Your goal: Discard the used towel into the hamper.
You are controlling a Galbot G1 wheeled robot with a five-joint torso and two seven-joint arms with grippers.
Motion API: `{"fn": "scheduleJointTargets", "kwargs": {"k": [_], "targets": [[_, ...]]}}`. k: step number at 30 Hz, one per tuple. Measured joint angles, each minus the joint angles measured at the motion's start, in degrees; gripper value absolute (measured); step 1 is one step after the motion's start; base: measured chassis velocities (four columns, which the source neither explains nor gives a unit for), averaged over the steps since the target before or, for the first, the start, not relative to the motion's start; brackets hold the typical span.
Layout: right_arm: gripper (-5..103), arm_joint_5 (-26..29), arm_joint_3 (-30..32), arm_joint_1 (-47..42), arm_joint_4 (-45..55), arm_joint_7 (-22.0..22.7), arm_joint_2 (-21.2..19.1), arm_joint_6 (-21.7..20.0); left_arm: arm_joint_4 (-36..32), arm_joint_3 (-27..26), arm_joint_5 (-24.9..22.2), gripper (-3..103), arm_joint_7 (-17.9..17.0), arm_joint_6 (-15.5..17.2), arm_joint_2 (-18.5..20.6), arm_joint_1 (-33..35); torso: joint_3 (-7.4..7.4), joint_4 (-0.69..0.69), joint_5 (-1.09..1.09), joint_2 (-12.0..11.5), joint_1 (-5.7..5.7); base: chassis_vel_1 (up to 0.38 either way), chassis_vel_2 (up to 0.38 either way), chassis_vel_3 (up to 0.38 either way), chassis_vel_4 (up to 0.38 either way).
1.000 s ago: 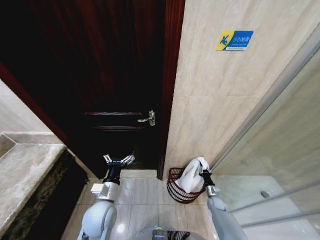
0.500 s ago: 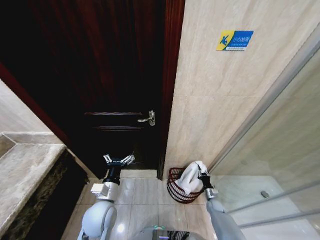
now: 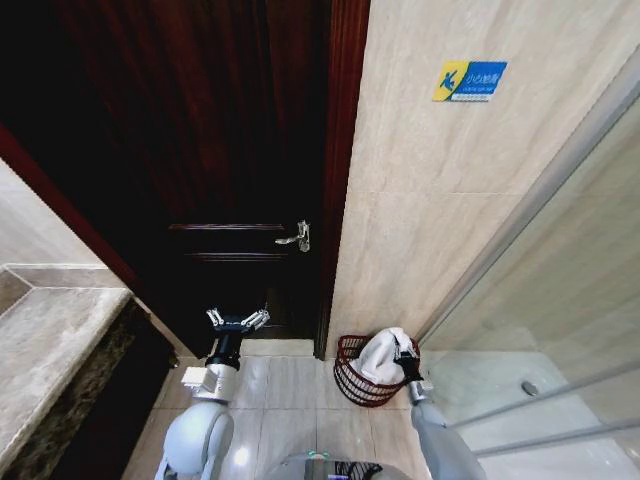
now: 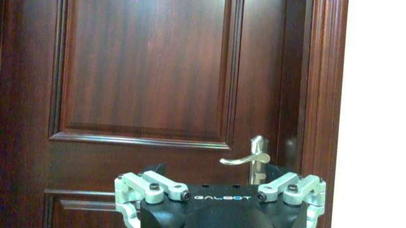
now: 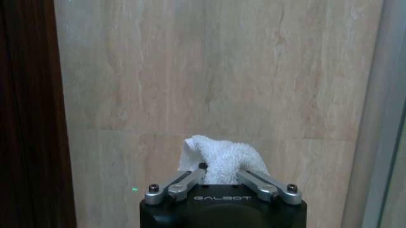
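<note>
Right gripper [image 3: 405, 352] grips the towel [image 3: 381, 357] over the hamper [image 3: 352, 378]; release only once it sags inside. Left gripper [image 3: 238, 321] idles, spread, before the door.

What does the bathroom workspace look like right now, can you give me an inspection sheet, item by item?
Surface: pale glossy floor tiles.
Job's things: white towel bunched in the top of the red-brown wire hamper, which stands on the floor against the beige wall.
Clutter: nothing seen.
Grippers: right pincer shut on the towel at the hamper's rim; left pincer open, held idle facing the dark wooden door.
Cables: nothing seen.
Surroundings: silver door handle, blue and yellow wall sign, glass shower panel, marble counter on the robot's left.
</note>
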Motion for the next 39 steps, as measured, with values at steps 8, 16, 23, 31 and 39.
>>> {"fn": "scheduleJointTargets", "kwargs": {"k": [8,16,23,31,39], "targets": [[5,-2.0,0.6,0.3,-1.7,0.0,0.7,-1.1,0.0,0.0,0.0,100,0.0,0.0,0.0,0.0,0.00,0.00,0.00,0.0,0.00,0.000,0.000,0.000,0.000],[5,-2.7,0.8,0.6,-3.6,0.0,0.9,-2.4,0.0,0.0,0.0,100,0.0,0.0,0.0,0.0,0.00,0.00,0.00,0.0,0.00,0.000,0.000,0.000,0.000],[5,-1.7,0.8,0.6,-5.0,-0.5,1.0,-3.9,0.0,0.0,0.0,100,0.0,0.0,0.0,0.0,0.00,0.00,0.00,0.0,0.00,0.000,0.000,0.000,0.000],[5,-0.6,1.8,1.2,-7.1,-1.5,1.7,-5.5,0.0,0.0,0.0,100,0.0,0.0,0.0,0.0,0.00,0.00,0.00,0.0,0.00,0.000,0.000,0.000,0.000],[5,-0.5,2.4,1.7,-8.9,-2.4,1.8,-6.2,0.0,0.0,0.0,100,0.0,0.0,0.0,0.0,0.00,0.00,0.00,0.0,0.00,0.000,0.000,0.000,0.000]]}}
